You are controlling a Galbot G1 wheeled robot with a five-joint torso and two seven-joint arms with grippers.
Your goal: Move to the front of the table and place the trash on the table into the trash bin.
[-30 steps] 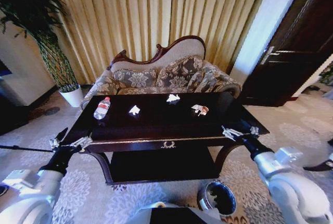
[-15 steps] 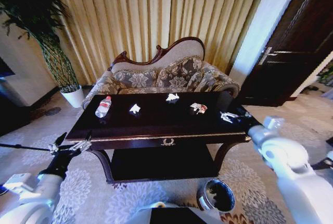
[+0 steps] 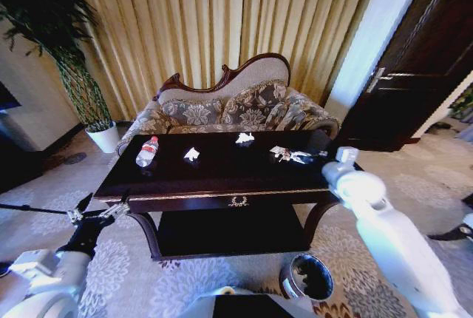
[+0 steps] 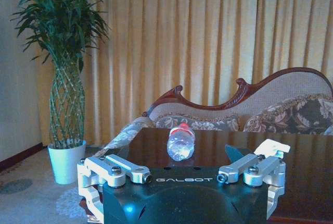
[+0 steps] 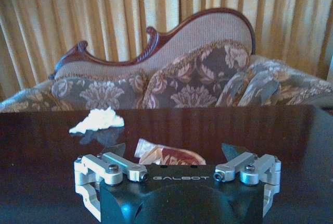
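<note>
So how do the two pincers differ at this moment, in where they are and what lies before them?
The right pincer reaches over the table, with a red-and-white wrapper scrap ahead of its open fingers. The left pincer is held above table height beside the table's left front corner, off the top, and faces the bottle farther away, lying on its side. Both are open and hold nothing.

Dark brown table (image 3: pixel 222 174), white scraps (image 3: pixel 191 155), floral sofa (image 3: pixel 236 111)
</note>
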